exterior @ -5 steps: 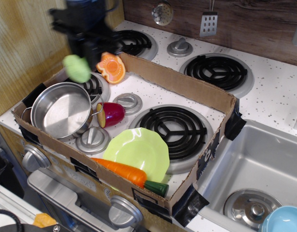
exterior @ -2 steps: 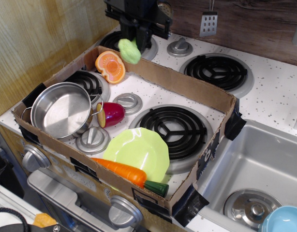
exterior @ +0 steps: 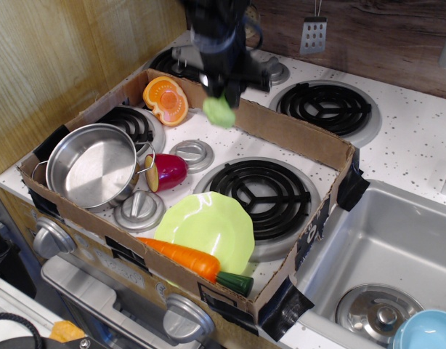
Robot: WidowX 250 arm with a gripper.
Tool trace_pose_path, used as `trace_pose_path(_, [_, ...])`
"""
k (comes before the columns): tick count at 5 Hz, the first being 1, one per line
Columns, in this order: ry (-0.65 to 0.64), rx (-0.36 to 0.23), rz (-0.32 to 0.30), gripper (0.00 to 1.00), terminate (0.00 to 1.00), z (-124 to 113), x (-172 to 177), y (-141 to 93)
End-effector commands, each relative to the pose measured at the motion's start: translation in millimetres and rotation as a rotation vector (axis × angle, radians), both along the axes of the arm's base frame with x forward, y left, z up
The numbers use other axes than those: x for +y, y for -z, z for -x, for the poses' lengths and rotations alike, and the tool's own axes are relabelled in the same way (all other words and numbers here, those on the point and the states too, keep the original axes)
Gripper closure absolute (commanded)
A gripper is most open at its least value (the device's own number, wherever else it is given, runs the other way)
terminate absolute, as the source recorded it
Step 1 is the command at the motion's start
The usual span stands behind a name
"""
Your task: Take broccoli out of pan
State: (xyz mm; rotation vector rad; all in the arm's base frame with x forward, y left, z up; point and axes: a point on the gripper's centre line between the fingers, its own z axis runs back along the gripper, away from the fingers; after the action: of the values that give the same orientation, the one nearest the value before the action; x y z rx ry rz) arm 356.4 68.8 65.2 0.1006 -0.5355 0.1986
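Note:
The pale-green broccoli [exterior: 219,111] hangs from my black gripper [exterior: 221,93], which is shut on it above the back of the cardboard tray, near its rear wall. The arm above is blurred. The shiny steel pan [exterior: 92,166] stands at the left of the tray, with nothing inside it, well to the left and front of the gripper.
Inside the cardboard tray [exterior: 281,131] lie an orange half [exterior: 166,101], a red-purple vegetable [exterior: 165,171], two grey stove knobs [exterior: 192,154], a lime-green plate [exterior: 206,230] and a carrot [exterior: 190,260]. Burners lie behind, a sink [exterior: 383,247] at right.
My gripper has carried the broccoli from behind the pan across to the right, then down and forward to the back middle of the tray.

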Motion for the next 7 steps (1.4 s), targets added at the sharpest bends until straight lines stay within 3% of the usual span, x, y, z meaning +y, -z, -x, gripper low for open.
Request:
trace_pose_path(1, [-0.055, -0.150, 0.044, 1.00, 0.00, -5.5, -0.4, -2.7])
trace_pose_path(2, [-0.034, -0.156, 0.045, 1.00, 0.00, -12.6, 0.9, -5.0])
trace_pose_path(3, [-0.002, -0.174, 0.037, 0.00, 0.00, -12.4, 1.1, -5.6])
trace_pose_path(4, [0.029, -0.123, 0.025, 0.00, 0.00, -11.7, 1.7, -6.6])
trace_pose_path(5, [0.093, -0.060, -0.039, 0.00, 0.00, -8.4, 3.6, -18.7])
trace_pose_path(7, [0.084, -0.016, -0.093, 0.00, 0.00, 4.5, 13.7, -56.1])
